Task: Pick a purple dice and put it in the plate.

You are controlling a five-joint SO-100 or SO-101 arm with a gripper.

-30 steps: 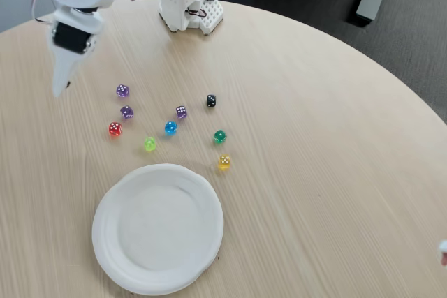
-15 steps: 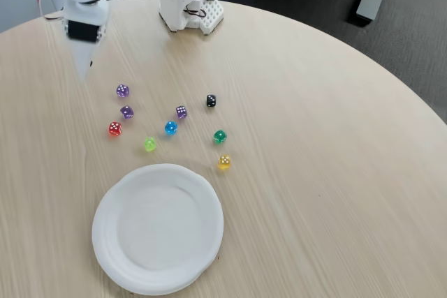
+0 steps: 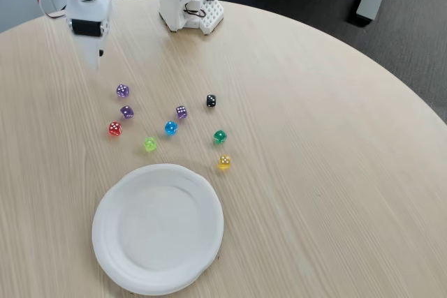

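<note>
In the fixed view, 3 purple dice lie on the round wooden table [image 3: 335,137]. The nearest purple dice [image 3: 122,91] sits just below and right of the gripper [image 3: 92,61], which hangs above the tabletop, too blurred to tell whether its fingers are parted. A second [image 3: 126,112] lies just beneath, near the red die [image 3: 114,128]; a third [image 3: 181,112] is beside the blue die [image 3: 170,127]. The empty plate [image 3: 112,207] waits lower down, with open wood between.

The white gripper [image 3: 91,61] has swung from the far left edge of the fixed view toward the table's back, moving right and up. A second ago its tip pointed down level with the purple dice; now it hangs above and behind them.
</note>
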